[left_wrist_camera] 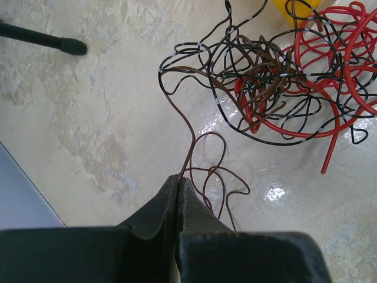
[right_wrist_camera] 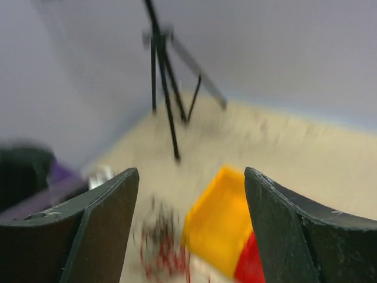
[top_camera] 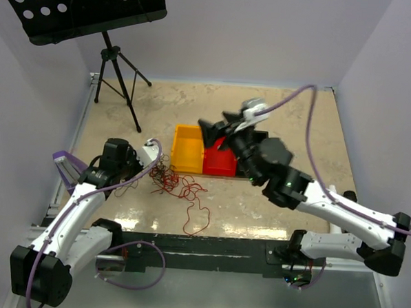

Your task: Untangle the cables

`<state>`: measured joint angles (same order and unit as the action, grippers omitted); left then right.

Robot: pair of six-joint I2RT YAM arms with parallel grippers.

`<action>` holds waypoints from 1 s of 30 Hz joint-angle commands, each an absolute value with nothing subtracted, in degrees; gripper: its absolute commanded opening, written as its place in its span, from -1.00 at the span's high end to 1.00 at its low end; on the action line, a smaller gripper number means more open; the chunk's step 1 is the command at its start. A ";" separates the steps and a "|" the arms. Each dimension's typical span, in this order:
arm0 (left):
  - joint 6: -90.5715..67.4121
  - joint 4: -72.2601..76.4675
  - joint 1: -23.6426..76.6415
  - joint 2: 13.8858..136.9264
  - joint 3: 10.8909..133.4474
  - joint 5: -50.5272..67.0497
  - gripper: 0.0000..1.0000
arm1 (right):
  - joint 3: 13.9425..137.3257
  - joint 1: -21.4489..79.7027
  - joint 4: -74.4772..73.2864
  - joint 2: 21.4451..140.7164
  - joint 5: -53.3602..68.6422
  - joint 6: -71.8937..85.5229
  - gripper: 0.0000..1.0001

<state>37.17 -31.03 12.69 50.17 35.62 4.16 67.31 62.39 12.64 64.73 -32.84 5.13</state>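
The cables (top_camera: 168, 180) lie in a tangle of thin red, black and brown loops on the table, left of the bins; one red strand (top_camera: 197, 210) trails toward the near edge. In the left wrist view the tangle (left_wrist_camera: 277, 76) fills the upper right. A brown cable (left_wrist_camera: 189, 141) runs from it down into my left gripper (left_wrist_camera: 179, 178), which is shut on that wire. My left gripper (top_camera: 152, 166) sits at the tangle's left side. My right gripper (top_camera: 217, 130) hovers open above the red bin, nothing between its fingers (right_wrist_camera: 100, 218). The right wrist view is blurred, with the cables (right_wrist_camera: 162, 247) below.
A yellow bin (top_camera: 187, 149) and a red bin (top_camera: 220, 163) stand side by side at mid-table. A music stand's tripod (top_camera: 116, 73) stands at the back left, with one foot (left_wrist_camera: 65, 44) near the tangle. Walls enclose the table on three sides.
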 commanded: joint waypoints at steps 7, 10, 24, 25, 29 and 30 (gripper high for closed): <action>38.50 -30.15 12.48 49.22 35.51 4.40 1.00 | 38.77 63.02 4.39 60.03 -10.20 32.08 -0.80; 38.06 -30.06 12.48 49.48 35.60 4.48 1.00 | 39.28 63.45 3.69 62.65 -9.93 31.73 -0.83; 38.14 -29.88 12.48 50.10 34.89 3.69 1.00 | 42.80 67.24 4.31 80.50 -20.90 33.13 -0.52; 38.14 -29.80 12.48 50.10 34.89 3.69 1.00 | 43.15 67.24 4.13 81.20 -22.40 33.57 -0.46; 38.41 -29.88 12.48 50.01 34.54 3.60 1.00 | 43.86 67.24 4.22 82.88 -25.05 34.71 0.12; 38.50 -29.88 12.48 49.84 34.45 3.43 1.00 | 43.68 67.15 4.31 82.97 -25.40 34.98 0.38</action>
